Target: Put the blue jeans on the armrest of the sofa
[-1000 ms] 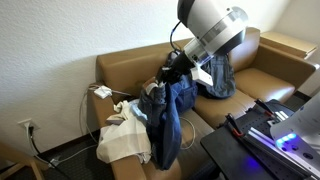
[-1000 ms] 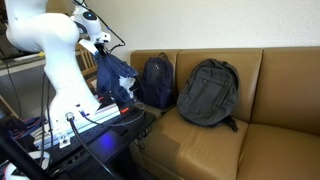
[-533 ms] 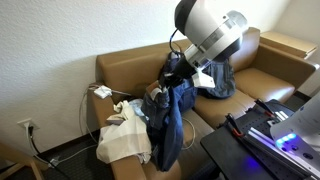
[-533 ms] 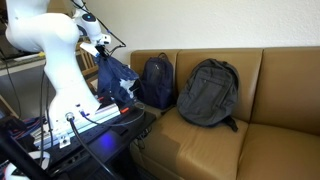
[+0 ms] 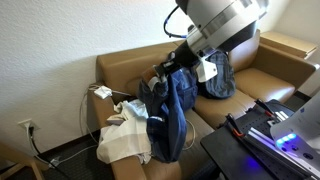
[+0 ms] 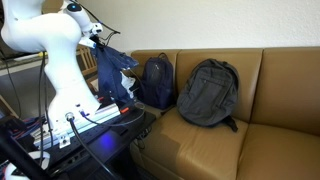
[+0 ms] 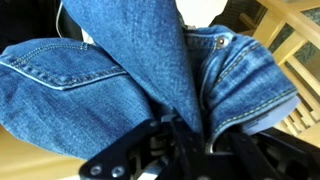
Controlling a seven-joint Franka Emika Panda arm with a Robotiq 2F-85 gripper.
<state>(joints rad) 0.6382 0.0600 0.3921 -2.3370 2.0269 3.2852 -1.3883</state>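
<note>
Roughly halfway imo: fingers point(image 7: 178, 138) clamped on the blue jeans point(image 6: 113, 75), dangling mid-air, armrest point(image 6: 158, 130) down at 7 o'clock from them, drape not done yet.

A navy backpack point(image 6: 155, 80), a grey backpack point(image 6: 208, 92), a cream cloth point(image 5: 124, 140) and wiring by the wall point(image 5: 50, 50).
The navy backpack stood upright just beside the larger grey backpack, which leaned back with its straps hanging at the lower right; the cream cloth lay in a crumpled heap, with a small white box point(image 5: 102, 92) resting above it; a wall outlet point(image 5: 27, 127) sat low on the white wall, and a black cable point(image 5: 40, 150) drooped below it towards the floor; a black table point(image 5: 225, 150) in the foreground carried a blue glow near the robot's base; a light wooden side table point(image 5: 290, 44) stood at the far end, close to the wall.
</note>
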